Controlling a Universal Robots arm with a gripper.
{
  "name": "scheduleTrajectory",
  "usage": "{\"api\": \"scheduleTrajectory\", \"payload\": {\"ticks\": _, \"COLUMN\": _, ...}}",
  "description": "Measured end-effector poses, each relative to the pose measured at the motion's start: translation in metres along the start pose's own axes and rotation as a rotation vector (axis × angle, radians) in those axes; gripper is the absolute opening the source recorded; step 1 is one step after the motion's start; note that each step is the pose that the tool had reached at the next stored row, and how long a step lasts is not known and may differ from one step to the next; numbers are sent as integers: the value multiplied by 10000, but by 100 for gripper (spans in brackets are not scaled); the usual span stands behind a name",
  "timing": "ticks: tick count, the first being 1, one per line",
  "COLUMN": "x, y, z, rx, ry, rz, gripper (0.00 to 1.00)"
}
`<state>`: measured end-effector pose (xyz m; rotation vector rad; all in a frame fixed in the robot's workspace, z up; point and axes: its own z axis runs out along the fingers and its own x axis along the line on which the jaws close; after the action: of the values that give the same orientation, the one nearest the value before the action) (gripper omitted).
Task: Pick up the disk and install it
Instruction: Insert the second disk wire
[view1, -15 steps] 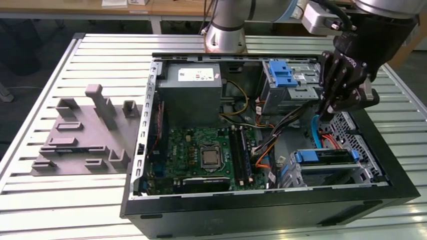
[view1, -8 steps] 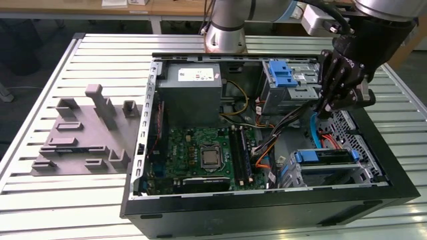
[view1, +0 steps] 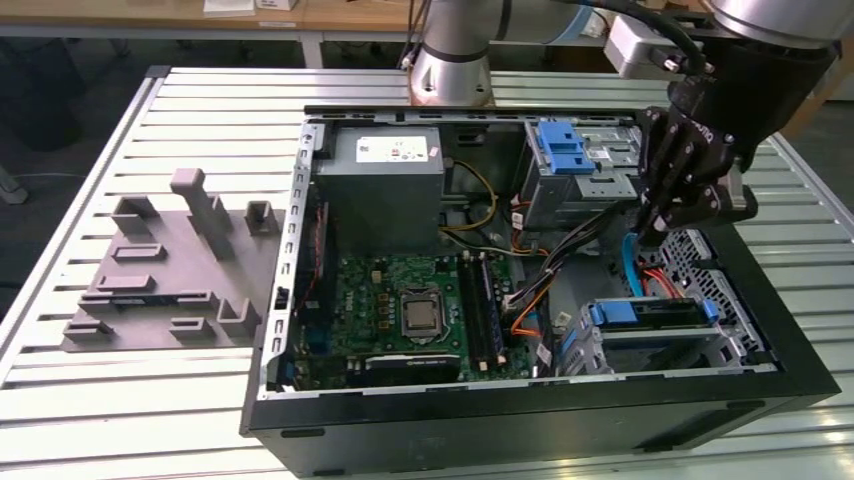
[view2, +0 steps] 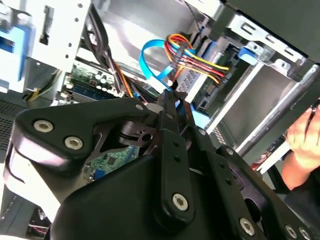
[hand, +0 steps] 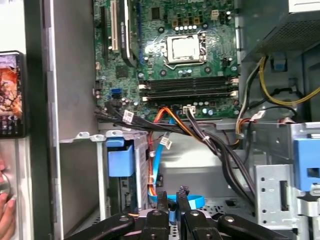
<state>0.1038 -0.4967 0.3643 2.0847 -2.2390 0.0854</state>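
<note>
Slatted metal table (view1: 160, 420) carries an open computer case (view1: 534, 420). Disk (view1: 645, 314) already sits in the lower bay, blue handle outward, but installation isn't done yet. End effector (view1: 650, 238) hovers beside it, fingers nearly closed, holding something.

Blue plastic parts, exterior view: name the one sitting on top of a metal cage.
The blue latch bracket on the drive cage beside the power supply; the disk's blue handle fronts the lower cage.
</note>
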Motion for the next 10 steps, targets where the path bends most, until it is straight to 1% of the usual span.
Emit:
{"api": "scheduleTrajectory", "payload": {"ticks": 2, "x": 30, "y": -2, "z": 10, "rx": 10, "ry": 78, "rz": 2, "gripper": 19}}
{"api": "scheduleTrajectory", "payload": {"ticks": 4, "x": 56, "y": -4, "z": 23, "rx": 22, "ry": 140, "rz": 4, "gripper": 19}}
{"api": "scheduleTrajectory", "payload": {"ticks": 10, "x": 142, "y": -11, "z": 73, "rx": 68, "ry": 290, "rz": 11, "gripper": 19}}
